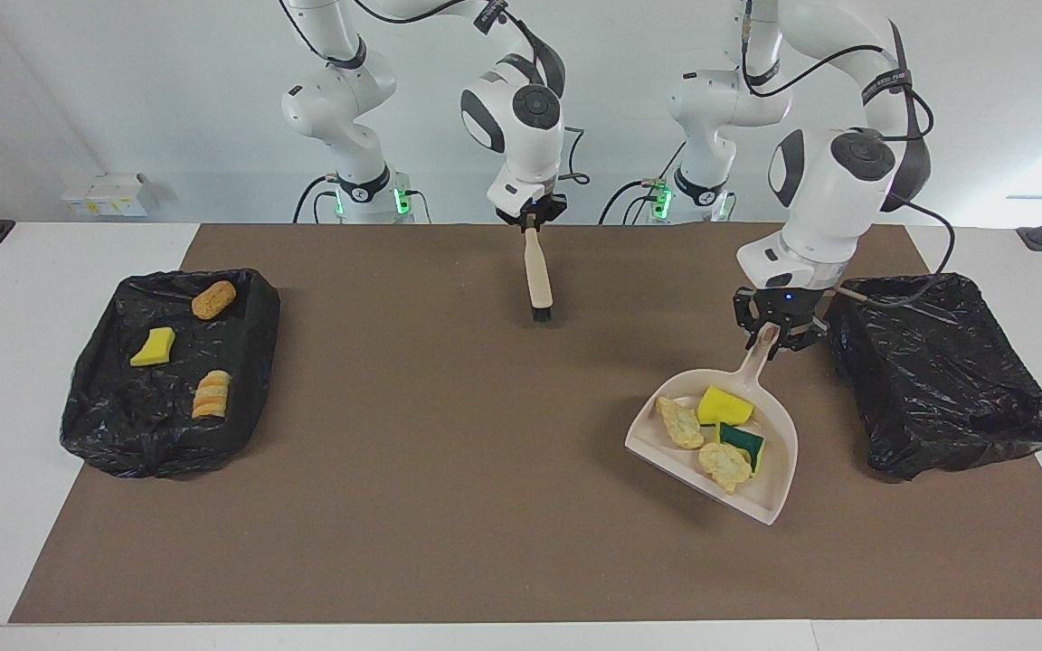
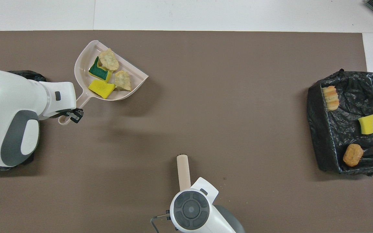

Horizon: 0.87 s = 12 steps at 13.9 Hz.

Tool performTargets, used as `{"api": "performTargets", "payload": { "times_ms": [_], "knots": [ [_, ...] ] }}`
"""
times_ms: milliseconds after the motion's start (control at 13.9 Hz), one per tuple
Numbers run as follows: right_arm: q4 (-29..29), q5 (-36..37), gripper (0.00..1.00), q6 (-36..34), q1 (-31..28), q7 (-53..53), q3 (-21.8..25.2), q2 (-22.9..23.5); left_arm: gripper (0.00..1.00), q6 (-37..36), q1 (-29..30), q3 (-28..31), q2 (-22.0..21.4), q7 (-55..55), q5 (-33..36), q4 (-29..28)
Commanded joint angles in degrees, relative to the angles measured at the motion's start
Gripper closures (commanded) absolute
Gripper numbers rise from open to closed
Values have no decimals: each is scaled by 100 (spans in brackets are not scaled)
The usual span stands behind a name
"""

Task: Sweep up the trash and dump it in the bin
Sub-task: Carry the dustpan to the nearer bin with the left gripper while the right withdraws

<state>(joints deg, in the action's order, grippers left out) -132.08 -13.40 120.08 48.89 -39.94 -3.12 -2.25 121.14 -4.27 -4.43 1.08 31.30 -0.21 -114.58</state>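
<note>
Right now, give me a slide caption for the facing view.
Left hand holds the dustpan with four scraps beside the empty bin; right hand holds the brush raised.

Dustpan (image 1: 779,470): smooth beige plastic, slight sheen; handle clamped between the left gripper's (image 1: 776,335) jaws.
Brush (image 1: 537,276): smooth pale handle, plastic or wood not determinable; dark bristles at the end away from the right gripper's (image 1: 530,213) jaws.
Trash (image 1: 711,429): porous matt sponge, rough crumbly lumps, in the pan below the left jaws.
Bin liners (image 1: 937,371): thin black plastic film, crinkled, glossy.
Table mat (image 1: 449,488): brown, matt, smooth.
Arm shells (image 2: 15,106): glossy white plastic.
</note>
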Motion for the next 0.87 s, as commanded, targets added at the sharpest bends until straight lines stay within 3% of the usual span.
{"api": "performTargets", "payload": {
  "times_ms": [0,144,217,289,361,650,794],
  "knots": [
    [-380,136,100,393,120,-286,22,-144,100,-852,442,-40,-126,866,-216,416],
    [-397,127,100,419,120,-382,22,-118,100,-1433,1004,-40,-108,1761,-531,769],
    [-397,118,87,411,112,-418,22,-100,100,-1644,1268,-40,-108,2192,-559,909],
    [-371,127,31,367,103,-375,22,-65,100,-1847,1575,-40,-74,2579,-568,1041],
    [-258,127,0,323,85,-400,31,-13,100,-1996,1874,-40,-65,3062,-637,1182],
    [444,153,0,-351,-318,-313,57,14,100,-2716,2825,-40,146,3980,-735,1919],
    [823,258,0,-590,-617,-155,57,14,100,-3165,2949,4,383,3989,-88,2412]
  ]
}}
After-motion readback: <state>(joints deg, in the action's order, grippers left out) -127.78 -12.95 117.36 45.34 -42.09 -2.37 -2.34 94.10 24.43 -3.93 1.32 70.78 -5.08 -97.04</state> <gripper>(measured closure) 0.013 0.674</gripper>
